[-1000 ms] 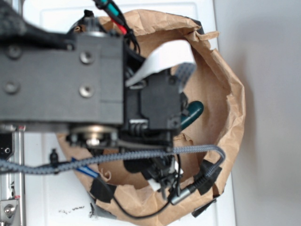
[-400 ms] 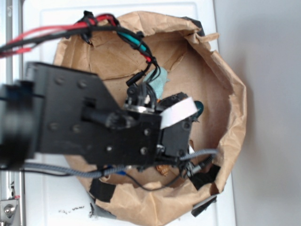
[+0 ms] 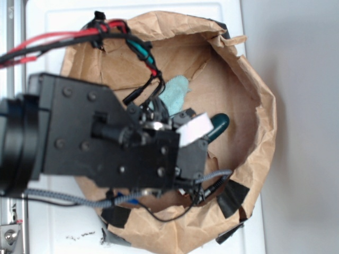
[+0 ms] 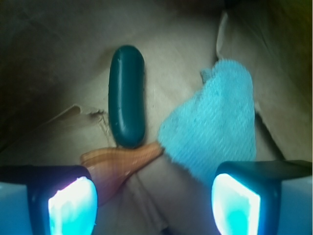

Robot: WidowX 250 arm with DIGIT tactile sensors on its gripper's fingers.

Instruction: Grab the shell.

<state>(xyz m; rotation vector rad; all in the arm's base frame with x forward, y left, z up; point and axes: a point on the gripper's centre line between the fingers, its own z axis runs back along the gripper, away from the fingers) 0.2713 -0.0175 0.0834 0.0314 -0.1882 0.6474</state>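
Note:
In the wrist view the orange-brown shell [image 4: 120, 164] lies on the brown paper just beyond my left fingertip [image 4: 72, 208], its pointed spire reaching right toward the light teal cloth [image 4: 215, 125]. A dark green capsule [image 4: 126, 95] lies upright just past the shell, touching it. My gripper [image 4: 154, 208] is open and empty, jaws wide apart, with the shell partly behind the left finger and bare paper between the pads. In the exterior view the arm [image 3: 106, 143] hangs over the paper bag [image 3: 254, 95] and hides the shell; the capsule's end [image 3: 218, 124] and the cloth [image 3: 175, 92] show.
The crumpled paper bag's raised walls ring the whole work area, with black tape [image 3: 233, 196] at the front rim. It sits on a white surface [image 3: 53, 211]. Red and black cables [image 3: 53, 39] run from the arm across the bag's back left.
The arm has swung and dropped into the bag, then shifted slightly left and down. More of the teal cloth and the green capsule now show in the exterior view.

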